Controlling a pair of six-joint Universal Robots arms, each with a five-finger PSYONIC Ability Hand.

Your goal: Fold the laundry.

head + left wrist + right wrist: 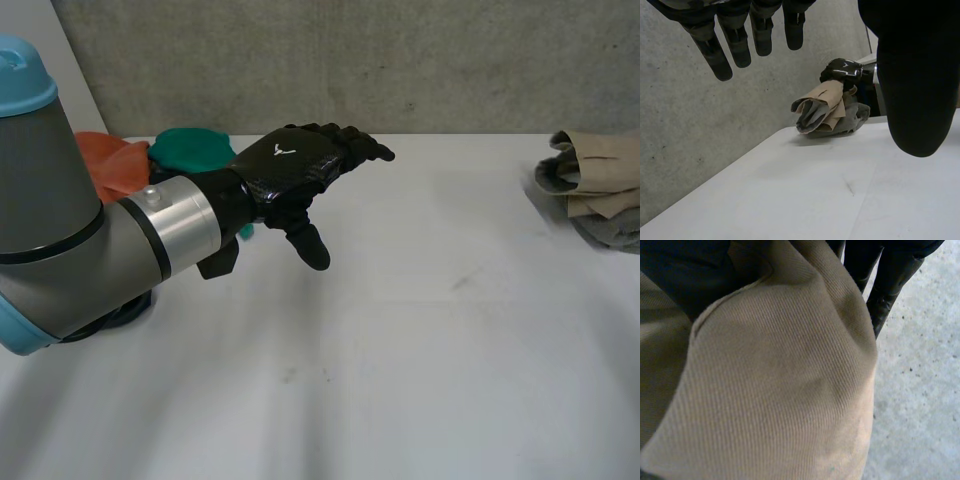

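Observation:
A bundle of beige cloth lies on grey cloth at the table's far right edge. In the left wrist view my right hand sits on top of that beige cloth, with the grey cloth under it. In the right wrist view the beige cloth is bunched against the palm, with the right hand's fingers curled beside it. My left hand hovers open above the table's left half, fingers straight and holding nothing.
An orange cloth and a green cloth lie at the back left, behind my left arm. A concrete wall runs along the table's far edge. The white table stretches bare between the hands.

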